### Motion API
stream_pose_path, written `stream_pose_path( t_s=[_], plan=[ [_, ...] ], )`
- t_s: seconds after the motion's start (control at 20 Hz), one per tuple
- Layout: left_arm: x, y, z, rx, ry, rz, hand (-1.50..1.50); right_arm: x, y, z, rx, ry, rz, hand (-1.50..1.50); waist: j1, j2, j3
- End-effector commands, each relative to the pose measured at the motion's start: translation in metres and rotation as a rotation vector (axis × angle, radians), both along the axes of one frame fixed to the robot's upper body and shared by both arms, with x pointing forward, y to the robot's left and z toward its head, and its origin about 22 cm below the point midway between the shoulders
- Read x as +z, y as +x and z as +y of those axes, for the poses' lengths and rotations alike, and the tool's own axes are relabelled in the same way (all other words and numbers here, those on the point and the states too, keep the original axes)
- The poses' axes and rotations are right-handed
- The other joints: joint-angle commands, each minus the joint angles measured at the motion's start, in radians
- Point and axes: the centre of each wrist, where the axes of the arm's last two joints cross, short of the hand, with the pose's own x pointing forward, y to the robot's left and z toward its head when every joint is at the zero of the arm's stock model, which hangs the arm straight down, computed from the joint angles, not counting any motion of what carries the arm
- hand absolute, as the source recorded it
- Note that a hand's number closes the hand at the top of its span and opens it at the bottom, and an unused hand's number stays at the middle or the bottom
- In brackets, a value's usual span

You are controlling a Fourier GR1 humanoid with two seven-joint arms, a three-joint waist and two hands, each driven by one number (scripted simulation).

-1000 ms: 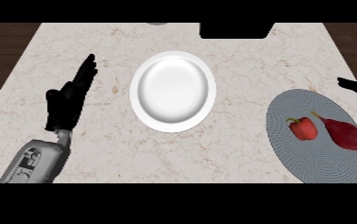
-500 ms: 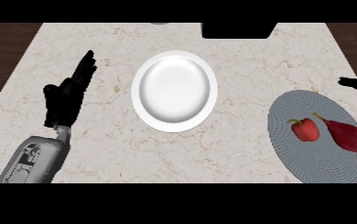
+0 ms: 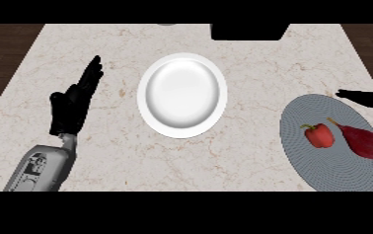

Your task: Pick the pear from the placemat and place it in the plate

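The dark red pear (image 3: 357, 140) lies on the grey placemat (image 3: 313, 166) at the right, beside a red pepper (image 3: 319, 135). The white plate (image 3: 182, 95) sits mid-tabletop. The left robot hand (image 3: 73, 104) rests released, fingers straight; the right robot hand (image 3: 357, 96) barely shows, its state unclear.

White plate (image 3: 182, 95) showing glossy, grey ribbed placemat (image 3: 313, 159) lying on beige veined marble counter (image 3: 241, 164), dark red pear (image 3: 358, 139), red bell pepper (image 3: 319, 135)

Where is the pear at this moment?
In the head view the pear lies on the grey placemat at the counter's right side, just right of the red pepper, far from the white plate.
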Motion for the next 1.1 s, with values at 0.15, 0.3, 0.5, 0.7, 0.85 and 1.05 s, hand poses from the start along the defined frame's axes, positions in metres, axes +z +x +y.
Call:
stream_pose_path(
  t_s=[0.15, 0.3, 0.5, 0.7, 0.85, 1.05],
  plan=[
    [0.009, 0.014, -0.005, 0.007, -0.009, -0.014, 0.00, -0.042, 0.004, -0.003, 0.033, -0.095, 0.058, -1.50, -0.002, 0.001, 0.001],
    [0.001, -0.009, 0.006, -0.005, 0.002, -0.003, 0.00, -0.060, 0.003, 0.011, 0.012, -0.092, 0.081, -1.50, -0.003, -0.001, 0.000],
    [0.001, 0.002, -0.004, 0.025, 0.005, -0.006, 0.00, -0.063, 0.002, -0.007, 0.015, -0.105, 0.092, -1.50, -0.008, -0.001, 0.000],
    [0.011, 0.001, 0.001, 0.026, 0.006, 0.009, 0.00, -0.069, -0.001, -0.015, 0.007, -0.128, 0.115, -1.50, -0.007, -0.002, 0.000],
    [0.007, 0.009, 0.015, 0.010, 0.004, 0.000, 0.00, -0.086, 0.006, -0.015, 0.001, -0.127, 0.117, -1.50, -0.004, 0.000, 0.000],
    [-0.016, -0.010, 0.007, 0.014, -0.009, 0.006, 0.00, -0.095, 0.013, -0.015, 0.049, -0.116, 0.092, 1.50, 0.002, 0.001, 0.001]
  ],
)
